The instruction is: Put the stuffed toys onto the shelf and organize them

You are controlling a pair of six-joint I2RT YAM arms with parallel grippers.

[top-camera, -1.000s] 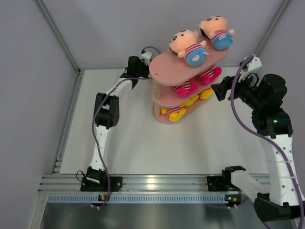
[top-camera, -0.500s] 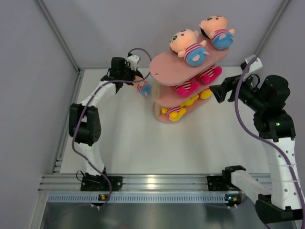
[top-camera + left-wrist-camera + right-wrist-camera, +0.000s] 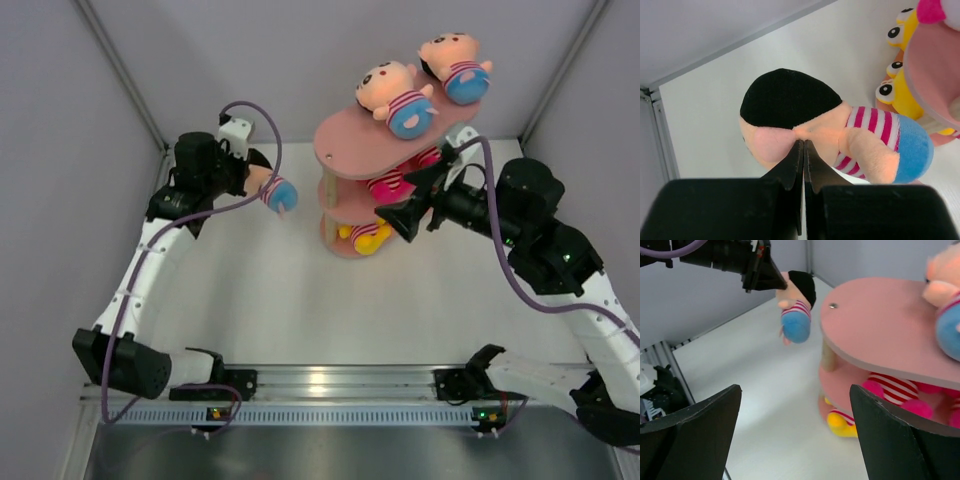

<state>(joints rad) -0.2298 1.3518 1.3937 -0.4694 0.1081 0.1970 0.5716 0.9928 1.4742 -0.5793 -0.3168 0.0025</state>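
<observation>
The shelf [image 3: 352, 140], just beyond the left claw [image 3: 803, 142], already carries most stuffed toys [image 3: 400, 100], while one peach-headed toy [image 3: 840, 135] hangs pinched, seemingly by its cheek, in that closed claw, not yet placed, and the right claw [image 3: 795, 390] gapes empty beside the shelf.

Left gripper [image 3: 252, 180] swung up and left from beside the shelf [image 3: 350, 150], carrying striped-shirt doll [image 3: 272, 190]; right gripper [image 3: 392, 216] moved in beside lower tiers, jaws seemingly wider
</observation>
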